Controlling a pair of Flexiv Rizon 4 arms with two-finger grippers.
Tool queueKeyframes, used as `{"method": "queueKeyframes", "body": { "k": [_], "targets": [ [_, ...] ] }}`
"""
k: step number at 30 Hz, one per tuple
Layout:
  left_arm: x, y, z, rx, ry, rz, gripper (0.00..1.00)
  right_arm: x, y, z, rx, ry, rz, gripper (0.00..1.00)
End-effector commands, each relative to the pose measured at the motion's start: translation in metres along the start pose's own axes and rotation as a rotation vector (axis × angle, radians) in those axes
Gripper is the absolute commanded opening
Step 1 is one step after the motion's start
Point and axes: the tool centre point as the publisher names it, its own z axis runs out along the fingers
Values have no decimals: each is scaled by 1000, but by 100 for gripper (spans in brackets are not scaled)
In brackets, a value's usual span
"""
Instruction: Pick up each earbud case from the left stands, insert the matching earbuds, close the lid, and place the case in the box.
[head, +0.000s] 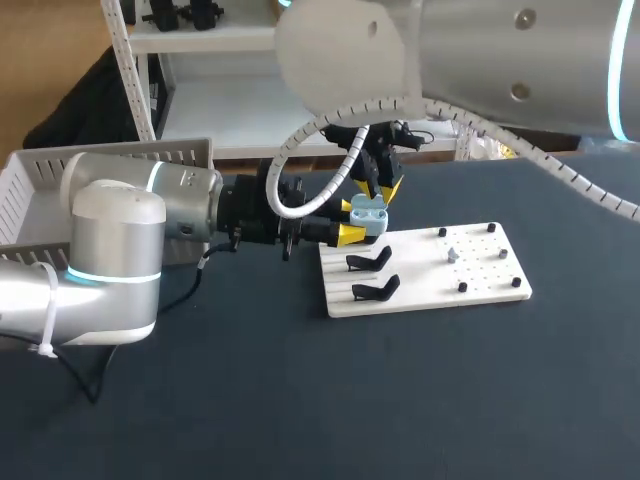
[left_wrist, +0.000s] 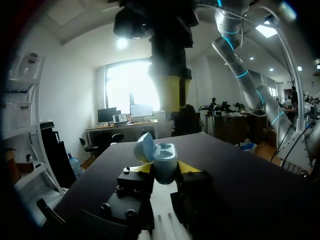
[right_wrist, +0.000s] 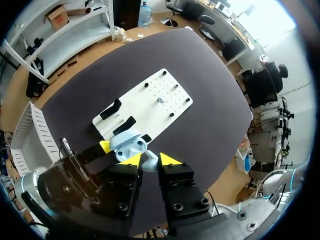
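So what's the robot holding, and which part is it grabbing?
The left hand holds the blue earbud case by the sides of its lower half, lid open. The right hand grips a small pale blue piece.

No legible text, labels or numbers anywhere

Our left arm (head: 110, 250) is built of fat silver-grey cylinders with a pale rounded cap, thin cyan light rings (head: 95, 275) well back from the wrist, and a white zip tie (head: 45, 320) further back still. The left gripper (head: 352, 220) is black, studded with socket screws, and ends in yellow tips (head: 350, 235). Our right arm (head: 500, 60) is silver too. A white ribbed hose (head: 300, 150) loops back from the black right gripper (head: 378, 192).
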Motion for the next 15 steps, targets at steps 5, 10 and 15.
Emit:
{"method": "queueKeyframes", "body": {
  "k": [5,10,15],
  "targets": [
    [1,-1,0,-5,-1,2,0,4,0,2,-5,30,28,0],
    [1,-1,0,-5,-1,2,0,5,2,7,8,40,34,0],
    [1,-1,0,-5,-1,2,0,7,6,8,5,45,33,0]
  ]
}}
